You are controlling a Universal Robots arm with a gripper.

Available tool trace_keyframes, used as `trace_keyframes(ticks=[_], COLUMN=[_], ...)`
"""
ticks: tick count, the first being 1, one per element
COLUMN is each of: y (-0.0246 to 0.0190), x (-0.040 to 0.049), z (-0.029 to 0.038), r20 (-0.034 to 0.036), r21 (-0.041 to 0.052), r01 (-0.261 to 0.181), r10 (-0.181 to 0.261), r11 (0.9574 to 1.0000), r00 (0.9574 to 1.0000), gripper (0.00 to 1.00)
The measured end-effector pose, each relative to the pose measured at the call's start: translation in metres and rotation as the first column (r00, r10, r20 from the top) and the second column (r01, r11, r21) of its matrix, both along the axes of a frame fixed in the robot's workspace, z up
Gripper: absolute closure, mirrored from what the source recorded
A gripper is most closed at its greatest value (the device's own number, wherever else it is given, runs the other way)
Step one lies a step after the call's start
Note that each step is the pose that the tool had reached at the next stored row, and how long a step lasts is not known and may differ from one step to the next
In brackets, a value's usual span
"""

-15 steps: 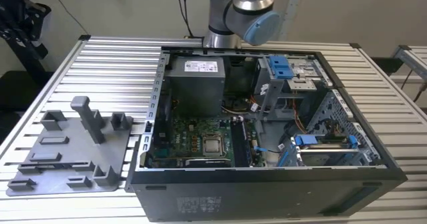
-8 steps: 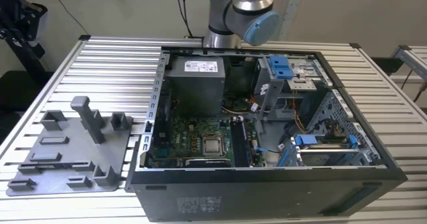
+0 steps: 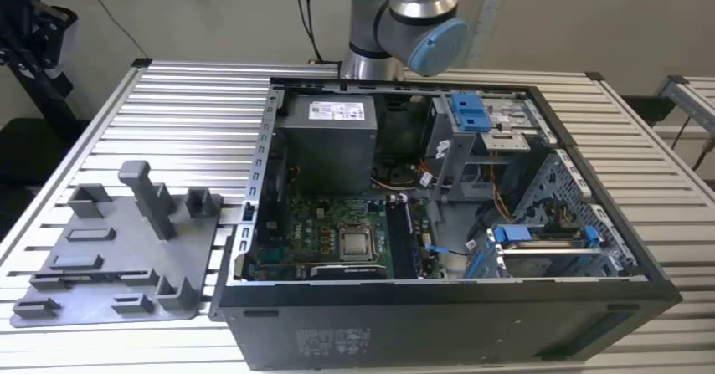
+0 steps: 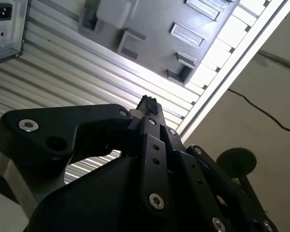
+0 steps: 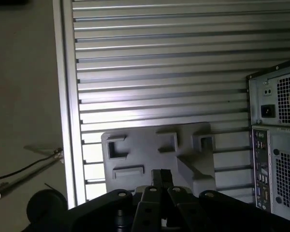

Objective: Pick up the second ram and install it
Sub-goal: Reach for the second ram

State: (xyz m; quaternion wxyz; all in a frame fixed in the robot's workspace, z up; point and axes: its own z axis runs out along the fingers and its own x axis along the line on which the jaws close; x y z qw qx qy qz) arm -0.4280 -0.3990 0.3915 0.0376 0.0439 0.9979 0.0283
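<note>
Spreading across the exterior view is the ribbed metal counter (image 3: pixel 190 115), carrying the open computer case (image 3: pixel 447 328) and, just beside it on the exterior view's left, the grey tray (image 3: pixel 117 253). Well above that tray, in the first wrist view, hangs the pincer (image 5: pixel 160 176), its fingers drawn together on nothing, so I judge the pick-up not yet begun; it calls for parted fingers and a descent to the stick. The second ram I cannot pick out for certain, though a thin dark strip (image 3: pixel 95 275) along the tray's near edge may be it.
</note>
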Motion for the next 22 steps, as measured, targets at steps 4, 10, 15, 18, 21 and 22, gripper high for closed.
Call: trace_keyframes(ticks=[4,10,15,18,21,22], y=[-0.0027,-0.0095,-0.0141,-0.0164,-0.0186,-0.0193], x=[-0.0037,-0.0080,-0.0106,-0.0119,-0.0131,-0.0135], z=[0.0000,0.0000,0.0000,0.0000,0.0000,0.0000], r20=[0.0001,0.0001,0.0001,0.0001,0.0000,0.0000], r21=[0.0001,0.0001,0.0000,0.0000,0.0000,0.0000], r01=[0.000,0.000,0.000,0.000,0.000,0.000], r10=[0.000,0.000,0.000,0.000,0.000,0.000], r11=[1.0000,1.0000,1.0000,1.0000,1.0000,1.0000], r00=[1.0000,1.0000,1.0000,1.0000,1.0000,1.0000], gripper=[0.89,0.89,0.89,0.89,0.89,0.89])
